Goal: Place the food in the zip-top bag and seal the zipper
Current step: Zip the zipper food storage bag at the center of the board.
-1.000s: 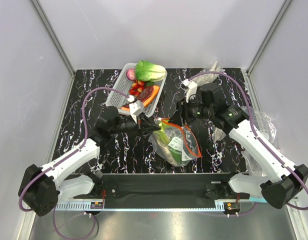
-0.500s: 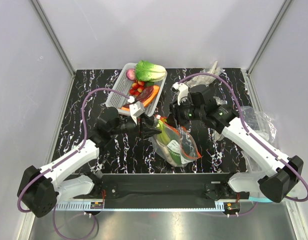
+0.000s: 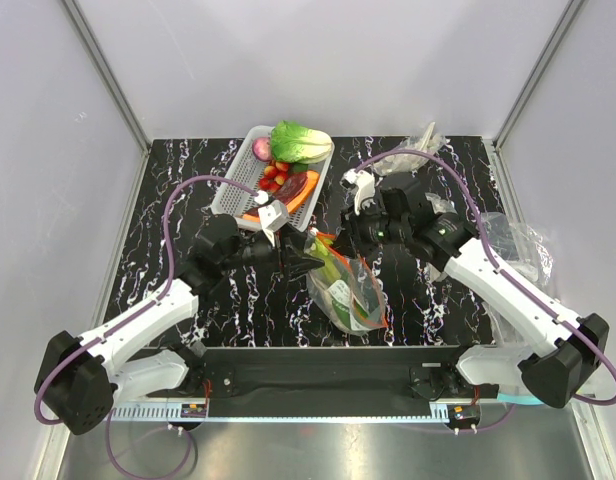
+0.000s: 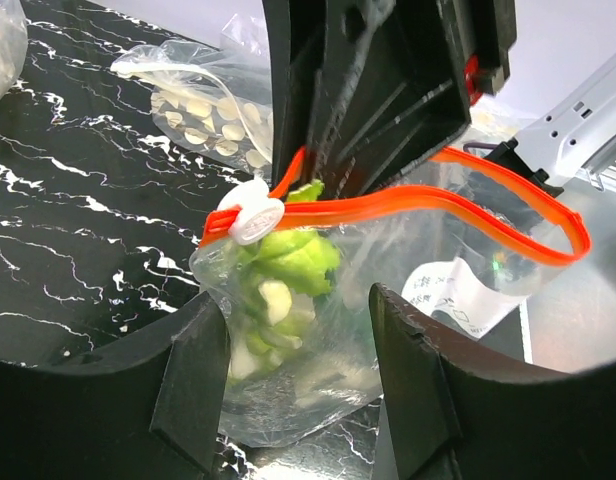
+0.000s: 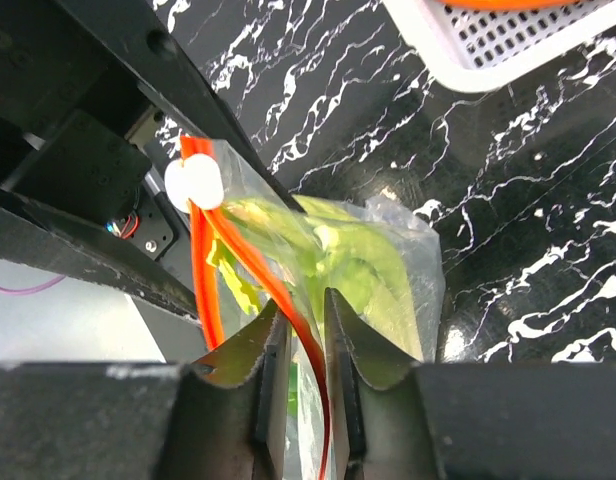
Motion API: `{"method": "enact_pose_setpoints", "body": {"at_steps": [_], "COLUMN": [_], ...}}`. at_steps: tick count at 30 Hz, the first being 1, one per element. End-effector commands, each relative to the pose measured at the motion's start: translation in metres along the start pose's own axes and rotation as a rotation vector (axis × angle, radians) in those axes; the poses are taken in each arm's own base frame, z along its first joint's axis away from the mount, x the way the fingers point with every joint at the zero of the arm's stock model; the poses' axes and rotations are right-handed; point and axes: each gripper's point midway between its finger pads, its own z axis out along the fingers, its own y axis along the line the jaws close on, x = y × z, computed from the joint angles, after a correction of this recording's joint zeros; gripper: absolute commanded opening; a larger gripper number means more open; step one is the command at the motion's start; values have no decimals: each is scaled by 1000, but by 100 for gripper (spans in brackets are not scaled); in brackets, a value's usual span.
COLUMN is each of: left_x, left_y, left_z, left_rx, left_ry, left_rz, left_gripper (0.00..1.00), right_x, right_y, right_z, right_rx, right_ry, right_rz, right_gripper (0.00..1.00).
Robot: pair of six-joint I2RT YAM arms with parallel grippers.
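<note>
Zip-top bag (image 3: 350, 290) of toy vegetables (image 5: 338, 260), just on the near side of the white basket (image 3: 233, 190).
Its zipper (image 5: 200, 260) is pinched between the nearly closed right gripper (image 5: 300, 310); the left gripper (image 4: 298, 300) is spread, empty. The strip should be kept taut and pressed along evenly.

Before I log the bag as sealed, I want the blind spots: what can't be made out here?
Zipper: left wrist view, one stretch hidden behind the right gripper.
Its grip: right wrist view, contact with the strip unclear.
Label print: too small in every view.
Bag mouth: top view, too small, partly under that gripper.
</note>
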Motion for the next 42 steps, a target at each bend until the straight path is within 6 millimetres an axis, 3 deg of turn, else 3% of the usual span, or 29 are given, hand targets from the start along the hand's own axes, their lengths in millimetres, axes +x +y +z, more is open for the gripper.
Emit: {"method": "enact_pose_setpoints", "body": {"at_steps": [1, 11, 19, 24, 29, 34, 42], "left_x": [-36, -39, -41, -40, -40, -42, -44], "left_y": [-5, -5, -1, 0, -1, -3, -8], "left_z": [3, 10, 19, 19, 15, 13, 12], "left_rx": [4, -3, -14, -18, -32, -29, -16], "left_ry": [-84, -92, -93, -80, -77, -78, -80], "left_rz": [59, 46, 11, 10, 22, 24, 24], "left_gripper": [58, 54, 16, 20, 23, 24, 24], "right_x": [6, 23, 6, -3, -9, -24, -36], "right_y": [8, 4, 13, 14, 6, 17, 18], "right_z": [-1, 0, -17, -28, -36, -48, -39], "right_rx": [-27, -6, -11, 12, 79, 55, 42], "right_ry": [0, 32, -16, -34, -59, -142, -133], "right_rz": [-23, -24, -62, -93, -97, -107, -108], "right_gripper": [26, 27, 31, 44, 45, 52, 49]}}
